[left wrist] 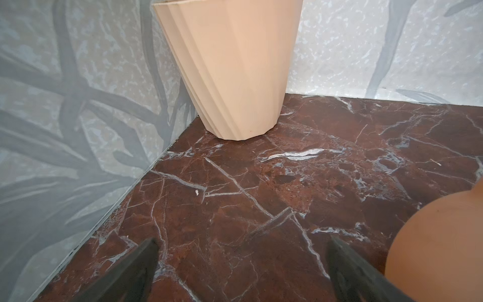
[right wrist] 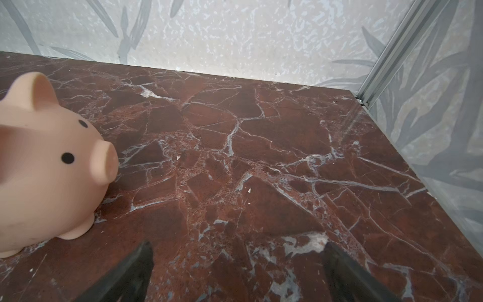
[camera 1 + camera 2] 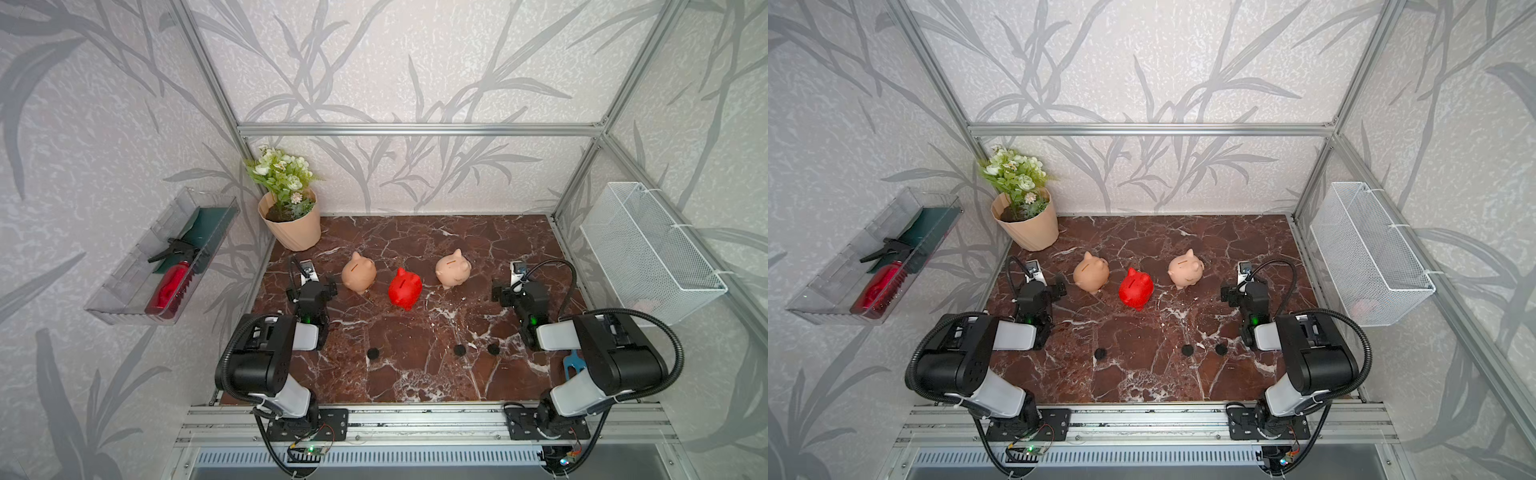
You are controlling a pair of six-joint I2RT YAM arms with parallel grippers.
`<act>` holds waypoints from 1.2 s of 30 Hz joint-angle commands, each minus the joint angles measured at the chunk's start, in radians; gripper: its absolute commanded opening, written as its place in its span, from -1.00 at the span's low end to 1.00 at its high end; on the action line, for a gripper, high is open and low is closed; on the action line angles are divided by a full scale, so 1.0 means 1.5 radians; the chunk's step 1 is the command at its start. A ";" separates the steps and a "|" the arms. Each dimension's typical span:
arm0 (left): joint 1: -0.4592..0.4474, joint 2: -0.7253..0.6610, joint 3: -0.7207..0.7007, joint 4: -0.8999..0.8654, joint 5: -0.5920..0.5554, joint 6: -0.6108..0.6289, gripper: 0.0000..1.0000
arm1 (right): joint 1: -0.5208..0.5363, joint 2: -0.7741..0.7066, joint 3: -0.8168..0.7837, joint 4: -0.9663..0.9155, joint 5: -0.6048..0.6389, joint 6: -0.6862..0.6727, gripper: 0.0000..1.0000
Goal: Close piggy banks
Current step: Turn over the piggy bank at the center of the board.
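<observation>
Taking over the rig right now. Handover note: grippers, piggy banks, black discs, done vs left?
Left gripper: open, empty, beside the left peach piggy bank.
Right gripper: open, empty, beside the right peach piggy bank.
Red piggy bank stands between them; all three upright on the marble table.
Three black discs lie loose nearer the arm bases.
Done: nothing visible. Left: probably all three banks; bellies hidden.

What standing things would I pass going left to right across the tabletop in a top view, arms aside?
peach flowerpot → darker tan piggy bank → red piggy bank → paler peach piggy bank
</observation>
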 commanded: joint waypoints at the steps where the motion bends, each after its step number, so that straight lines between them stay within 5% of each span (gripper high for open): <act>1: 0.005 0.002 -0.002 0.002 0.006 -0.006 0.99 | 0.000 0.000 0.005 0.021 0.008 0.002 0.98; 29: 0.005 0.001 -0.002 0.002 0.006 -0.006 0.99 | 0.000 0.000 0.003 0.022 0.008 0.002 0.98; 36: 0.001 -0.050 -0.062 0.077 -0.011 -0.006 0.99 | -0.004 -0.027 -0.035 0.075 0.016 0.011 0.98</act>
